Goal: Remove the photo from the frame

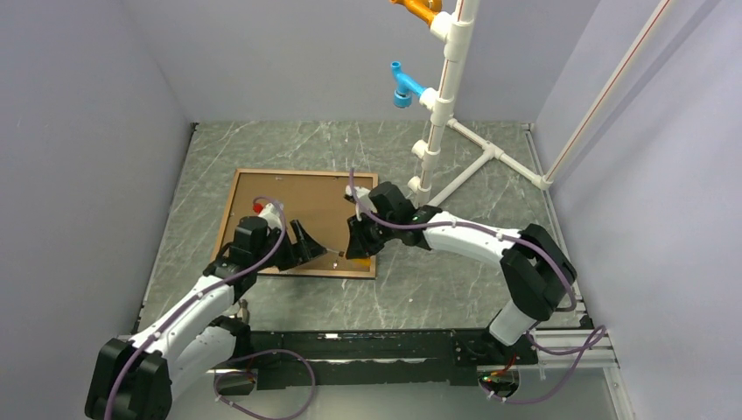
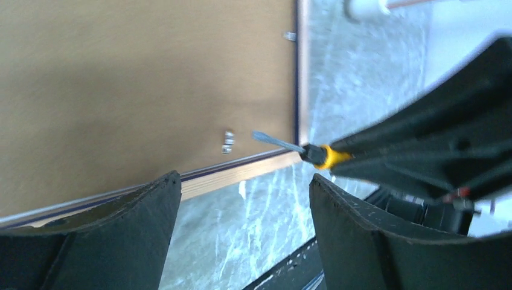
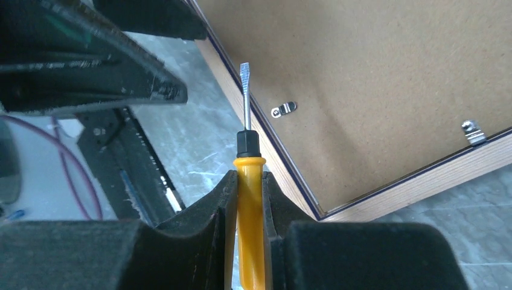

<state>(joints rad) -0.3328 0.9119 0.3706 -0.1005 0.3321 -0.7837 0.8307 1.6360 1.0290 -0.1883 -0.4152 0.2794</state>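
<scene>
The frame point(image 1: 289, 172) lies face down on the table, its brown backing board point(image 1: 306, 210) up; the photo is hidden under it. My right gripper point(image 3: 249, 181) is shut on a yellow-handled screwdriver point(image 3: 250, 211), whose blade reaches over the frame's near wooden edge point(image 3: 422, 175) toward a small metal clip point(image 3: 284, 109). A second clip point(image 3: 474, 133) sits on the adjoining side. My left gripper point(image 2: 243, 181) stands open and holds nothing, just off the frame's near edge point(image 2: 265, 164), close beside the screwdriver point(image 2: 326, 156).
A white pipe stand point(image 1: 446, 114) with blue point(image 1: 404, 87) and orange point(image 1: 420, 9) fittings rises at the back right, its feet spread on the grey marbled table point(image 1: 437, 289). Grey walls close in left, right and back. A black rail point(image 1: 367, 350) runs along the near edge.
</scene>
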